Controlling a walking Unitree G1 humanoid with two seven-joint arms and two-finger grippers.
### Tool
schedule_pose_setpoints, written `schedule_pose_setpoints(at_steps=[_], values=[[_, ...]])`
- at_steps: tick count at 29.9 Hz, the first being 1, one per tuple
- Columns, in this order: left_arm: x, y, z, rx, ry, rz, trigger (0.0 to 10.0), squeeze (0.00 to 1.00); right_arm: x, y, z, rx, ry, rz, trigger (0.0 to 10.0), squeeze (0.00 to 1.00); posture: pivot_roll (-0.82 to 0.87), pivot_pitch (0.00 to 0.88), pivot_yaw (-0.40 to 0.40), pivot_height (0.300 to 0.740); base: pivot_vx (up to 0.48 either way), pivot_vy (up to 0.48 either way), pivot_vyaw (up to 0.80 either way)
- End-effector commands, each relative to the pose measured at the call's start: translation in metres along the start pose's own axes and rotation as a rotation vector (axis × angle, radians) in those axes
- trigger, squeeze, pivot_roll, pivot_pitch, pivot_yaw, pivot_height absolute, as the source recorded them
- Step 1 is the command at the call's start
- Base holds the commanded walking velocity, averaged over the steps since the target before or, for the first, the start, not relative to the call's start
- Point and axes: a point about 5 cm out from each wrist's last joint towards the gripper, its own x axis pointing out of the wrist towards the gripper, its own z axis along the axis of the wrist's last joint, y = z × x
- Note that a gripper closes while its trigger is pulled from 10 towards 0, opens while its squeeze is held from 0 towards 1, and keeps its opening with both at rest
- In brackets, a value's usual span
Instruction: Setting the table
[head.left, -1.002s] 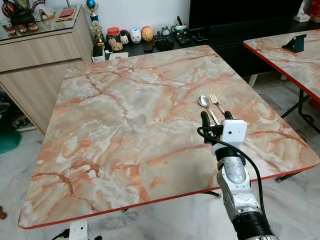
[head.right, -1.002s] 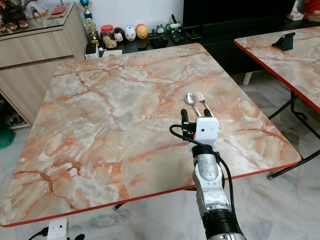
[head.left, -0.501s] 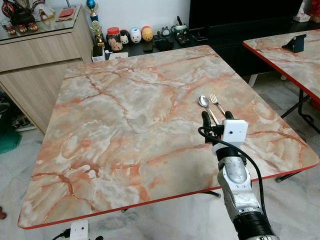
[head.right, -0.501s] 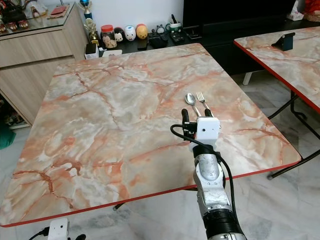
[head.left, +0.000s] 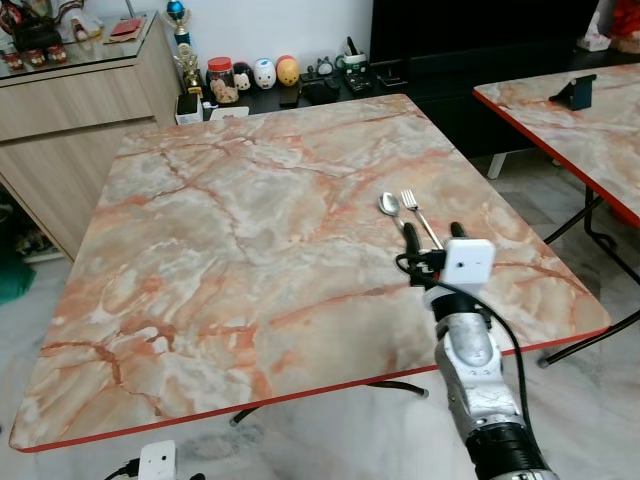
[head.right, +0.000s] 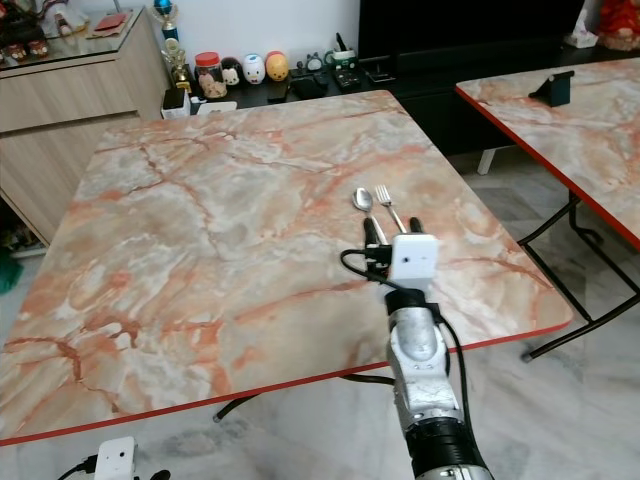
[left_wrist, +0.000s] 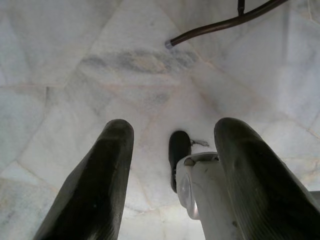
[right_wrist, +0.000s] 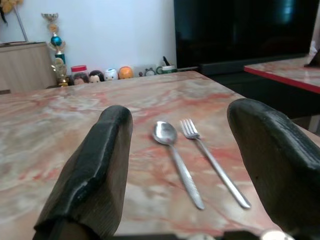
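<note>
A steel spoon (head.left: 390, 205) and a steel fork (head.left: 415, 210) lie side by side, flat on the marble-patterned table (head.left: 240, 230), toward its right side. My right gripper (head.left: 432, 236) hovers just short of their handle ends, open, with nothing between its fingers. In the right wrist view the spoon (right_wrist: 172, 150) and fork (right_wrist: 210, 160) sit between the two black fingers (right_wrist: 95, 170), a little ahead. My left gripper (left_wrist: 172, 175) hangs open over the floor beside the robot's leg.
A second marble table (head.left: 570, 130) with a red edge stands at the right, with a gap of tiled floor between. A wooden sideboard (head.left: 80, 110) and a low dark shelf with jars and figurines (head.left: 250, 75) line the far wall.
The whole picture has shifted a little, so the camera has moved back and to the right. The right gripper stays open behind the spoon and fork, which lie as before.
</note>
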Motion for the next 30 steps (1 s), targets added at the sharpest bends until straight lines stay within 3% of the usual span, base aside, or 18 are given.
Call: schedule_pose_setpoints(at_steps=[1,18,20,30], values=[[-0.0017,0.0039,-0.0061,-0.008,0.024,0.011,10.0,0.00,0.0025,-0.0014,0.0007,0.008,0.007,-0.005,10.0,0.00,-0.09,0.000,0.078,0.740,0.000,0.000,0.00],[-0.0015,0.0025,-0.0065,-0.014,0.032,-0.008,10.0,0.00,0.0034,-0.0023,0.0008,0.010,0.009,-0.012,10.0,0.00,-0.09,0.000,0.076,0.740,0.000,0.000,0.00],[-0.0015,0.0024,-0.0067,-0.015,0.033,-0.009,10.0,0.00,0.0037,-0.0052,0.0003,0.048,0.015,-0.040,10.0,0.00,-0.09,0.000,0.076,0.740,0.240,0.000,0.00],[-0.0014,0.0022,-0.0063,-0.015,0.032,-0.009,10.0,0.00,0.0047,-0.0040,0.0004,0.042,0.016,-0.033,10.0,0.00,-0.09,0.000,0.074,0.740,0.250,0.000,-0.05]])
